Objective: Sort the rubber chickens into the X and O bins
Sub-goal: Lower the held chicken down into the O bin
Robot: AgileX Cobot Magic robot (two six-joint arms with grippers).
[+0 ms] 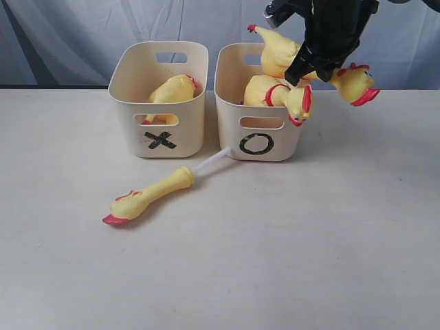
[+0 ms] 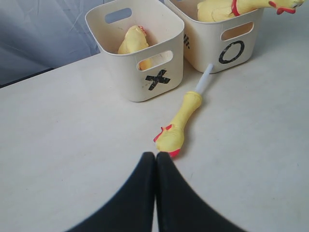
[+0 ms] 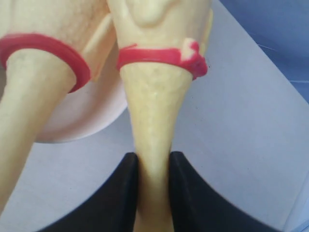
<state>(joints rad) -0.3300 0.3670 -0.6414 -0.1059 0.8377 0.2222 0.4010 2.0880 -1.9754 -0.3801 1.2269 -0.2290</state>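
Above the O bin (image 1: pixel 258 141) on the right, my right tool (image 3: pixel 153 166) clamps a rubber chicken (image 1: pixel 354 84) by the neck, so its body hangs over the tub for dropping. My left tool (image 2: pixel 155 164) is closed and empty, facing the chicken head and neck lying on the counter (image 1: pixel 309 240) near the X bin (image 1: pixel 127 130).
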